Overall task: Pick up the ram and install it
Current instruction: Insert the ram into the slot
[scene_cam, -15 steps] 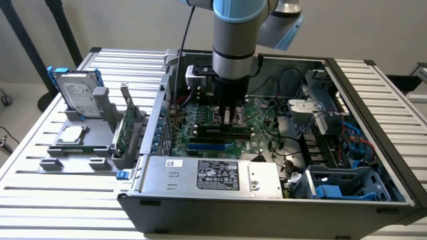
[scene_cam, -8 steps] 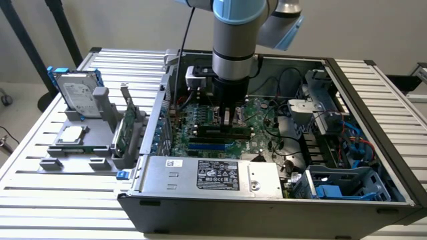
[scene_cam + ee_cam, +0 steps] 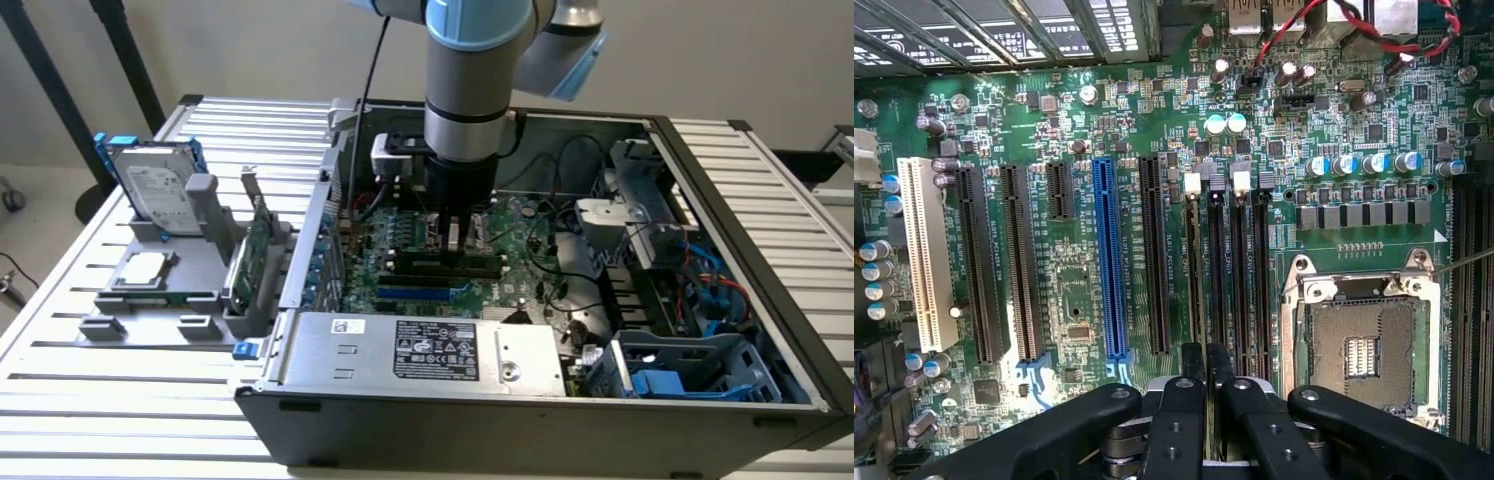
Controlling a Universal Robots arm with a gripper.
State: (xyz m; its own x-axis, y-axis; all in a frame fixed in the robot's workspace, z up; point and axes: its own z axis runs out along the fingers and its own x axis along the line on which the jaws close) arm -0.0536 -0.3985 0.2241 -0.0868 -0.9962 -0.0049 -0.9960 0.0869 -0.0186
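Presently the gripper (image 3: 454, 243) (image 3: 1207, 368) stands upright inside the open computer case (image 3: 747, 250), directly over the memory slots (image 3: 1239, 280) of the motherboard (image 3: 1074, 130).

Findings, all placed against the memory slots:
- The ram (image 3: 1208, 425) shows as a thin pale edge in the gripper's tip, seen end-on and lined up along the slots. Whether it is seated in a slot cannot be told.
- Gripper state: the ram is clamped.
- White latches (image 3: 1192, 184) sit at the far end of the slots from the gripper.
- The CPU socket (image 3: 1369, 345) lies just beside the slots, uncovered, with its metal frame around it.
- A blue expansion slot (image 3: 1112, 260) lies near the slots on the side away from the socket; a white slot (image 3: 922, 250) lies further out the same way.
- The power supply (image 3: 427, 350) lies near the slots, at the case's front wall.
- A hard drive with blue rails (image 3: 150, 190) and a green expansion card (image 3: 247, 250) stand well apart from the slots, in a grey holder outside the case.
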